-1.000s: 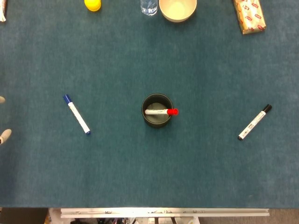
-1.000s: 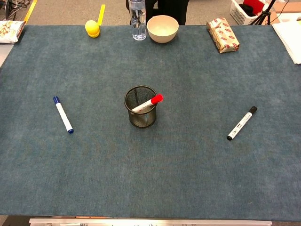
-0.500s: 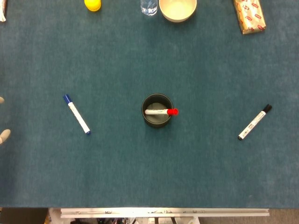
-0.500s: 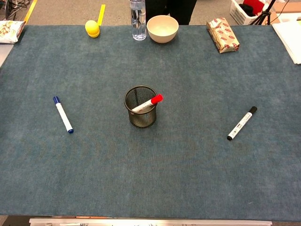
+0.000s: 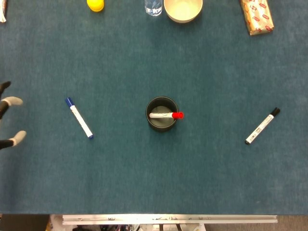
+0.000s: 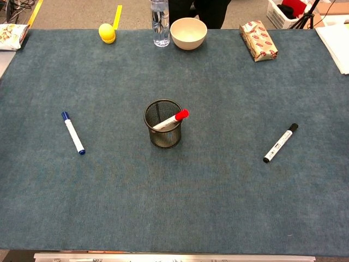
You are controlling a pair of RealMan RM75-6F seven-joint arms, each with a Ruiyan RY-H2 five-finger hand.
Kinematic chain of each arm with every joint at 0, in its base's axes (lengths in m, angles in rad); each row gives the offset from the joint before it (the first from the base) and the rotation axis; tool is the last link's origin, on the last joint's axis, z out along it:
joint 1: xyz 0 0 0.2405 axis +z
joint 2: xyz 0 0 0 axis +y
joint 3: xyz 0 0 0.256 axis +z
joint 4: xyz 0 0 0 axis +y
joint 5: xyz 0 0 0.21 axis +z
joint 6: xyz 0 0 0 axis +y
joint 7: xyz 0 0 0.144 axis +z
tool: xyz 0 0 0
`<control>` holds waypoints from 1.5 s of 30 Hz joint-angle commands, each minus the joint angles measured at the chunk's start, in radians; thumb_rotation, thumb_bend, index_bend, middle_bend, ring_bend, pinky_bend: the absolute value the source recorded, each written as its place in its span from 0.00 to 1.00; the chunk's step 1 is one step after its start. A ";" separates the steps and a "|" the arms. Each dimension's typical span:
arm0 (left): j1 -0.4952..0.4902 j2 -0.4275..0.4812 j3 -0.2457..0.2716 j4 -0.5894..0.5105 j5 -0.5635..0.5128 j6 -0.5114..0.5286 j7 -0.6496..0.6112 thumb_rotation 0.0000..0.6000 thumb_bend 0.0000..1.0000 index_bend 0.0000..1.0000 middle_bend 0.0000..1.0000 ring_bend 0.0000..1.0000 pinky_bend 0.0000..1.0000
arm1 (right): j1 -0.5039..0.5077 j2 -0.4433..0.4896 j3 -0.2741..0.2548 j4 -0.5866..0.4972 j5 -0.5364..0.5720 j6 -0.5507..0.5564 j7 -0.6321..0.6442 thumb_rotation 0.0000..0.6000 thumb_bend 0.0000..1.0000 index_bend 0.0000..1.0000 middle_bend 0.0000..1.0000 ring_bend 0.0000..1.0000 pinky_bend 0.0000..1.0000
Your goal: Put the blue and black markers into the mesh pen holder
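the left hand (image 5: 9,118) shows only at the left edge of the head view. its fingers (image 5: 14,101) are spread apart and they hold nothing. the right hand is in neither view.

the blue marker (image 5: 79,118) lies flat on the blue-green table cloth (image 5: 144,178), near the hand on the side its fingertips point to, apart from it and not touched. its blue cap is at the far end and the barrel slants toward the robot. beyond it from the hand, well apart, stands the mesh pen holder (image 6: 163,124), upright, with a red marker (image 6: 170,120) leaning inside (the red cap sticks over the rim). the black marker (image 5: 262,126) lies much further still, on the other side of the holder, so i judge it is work for the right hand.

the blue marker looks light and stiff, with a smooth round barrel, so it may roll or slip under the fingers. the cloth probably gives some friction. i would take hold at the middle of the white barrel, pinching across it, so it stays balanced and can be tipped upright over the holder.
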 commanded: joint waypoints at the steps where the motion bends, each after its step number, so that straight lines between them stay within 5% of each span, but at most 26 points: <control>1: -0.024 -0.013 0.003 -0.002 0.018 -0.022 0.003 1.00 0.13 0.35 0.03 0.07 0.28 | 0.006 0.005 0.003 -0.002 0.000 -0.005 0.003 1.00 0.00 0.41 0.33 0.26 0.30; 30: -0.240 -0.217 0.041 0.139 0.137 -0.234 0.061 1.00 0.19 0.34 0.00 0.02 0.25 | 0.009 0.033 0.004 0.028 0.025 0.000 0.047 1.00 0.00 0.41 0.33 0.26 0.30; 45: -0.285 -0.233 0.085 0.241 0.167 -0.258 0.087 1.00 0.25 0.35 0.00 0.02 0.25 | 0.008 0.022 -0.010 0.036 0.017 -0.006 0.052 1.00 0.00 0.41 0.33 0.26 0.30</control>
